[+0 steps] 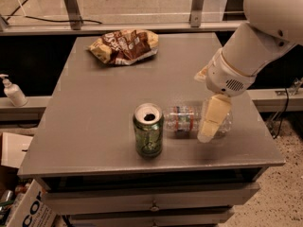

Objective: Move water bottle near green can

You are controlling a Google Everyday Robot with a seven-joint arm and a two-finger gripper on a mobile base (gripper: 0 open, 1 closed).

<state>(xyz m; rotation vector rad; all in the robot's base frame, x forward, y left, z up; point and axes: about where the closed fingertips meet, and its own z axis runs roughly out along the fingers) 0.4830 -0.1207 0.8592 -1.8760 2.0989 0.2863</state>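
The water bottle (pixel 182 119) lies on its side on the grey table (pixel 94 126), its left end pointing toward the green can. The green can (pixel 148 130) stands upright near the table's front edge, top opened, and the bottle's left end is almost touching its right side. My gripper (pixel 210 124) hangs from the white arm (pixel 251 51) and is down over the bottle's right end, which it partly hides.
A brown and yellow chip bag (pixel 124 46) lies at the back of the table. A white pump dispenser bottle (pixel 13 92) stands on a ledge off to the left. Cardboard boxes (pixel 19 193) sit on the floor at the lower left. The table's front edge is close to the can.
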